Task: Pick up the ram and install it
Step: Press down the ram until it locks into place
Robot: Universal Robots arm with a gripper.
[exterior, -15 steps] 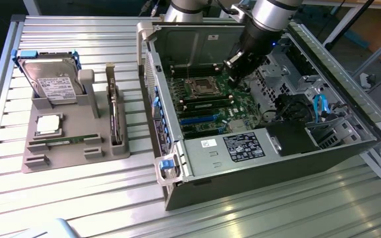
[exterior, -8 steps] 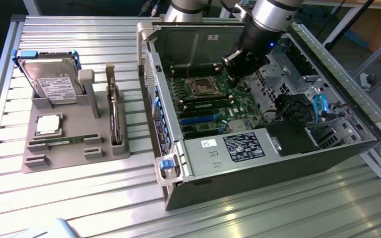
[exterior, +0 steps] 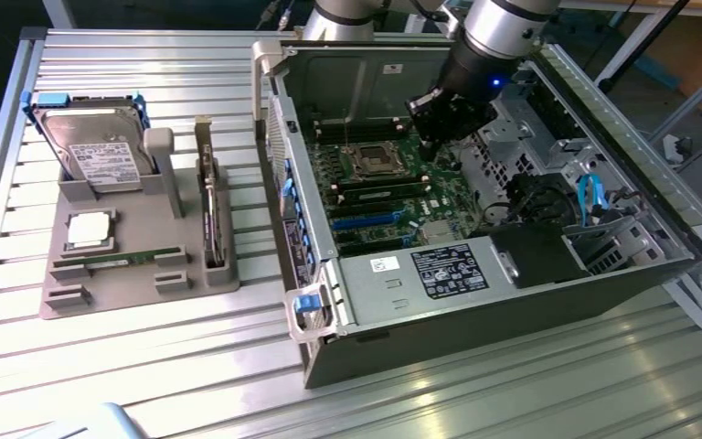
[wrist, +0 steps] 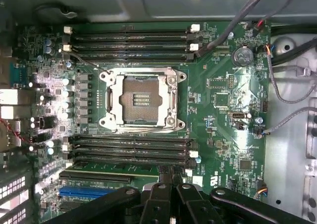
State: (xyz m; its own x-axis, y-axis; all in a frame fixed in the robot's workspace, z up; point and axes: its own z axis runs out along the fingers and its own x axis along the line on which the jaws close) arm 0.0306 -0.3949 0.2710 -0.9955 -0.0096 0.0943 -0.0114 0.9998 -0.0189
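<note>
— Where is the ram [exterior: 113,262] seen?

— In the exterior view it is laid flat in a grey holder [exterior: 132,297] on the counter [exterior: 143,375], just in front of the square processor chip [exterior: 89,229]. A hard drive [exterior: 98,146] and an upright expansion card [exterior: 211,210] are also kept in that holder.

— And the pincer [exterior: 441,128]?

— It is held inside the open computer case [exterior: 473,302], above the motherboard [exterior: 382,197], well apart from the ram. In the wrist view the pincer [wrist: 172,177] is seen pressed together, with nothing pinched.

— What is added by the wrist view?

— The empty processor socket [wrist: 141,99] is shown between two banks of memory slots [wrist: 131,40]. A green stick [wrist: 111,168] is seen beside the nearer bank, though it cannot be told whether it is seated.

— And the surface?

— The counter is made of pale slatted metal, and light is reflected off it.
</note>
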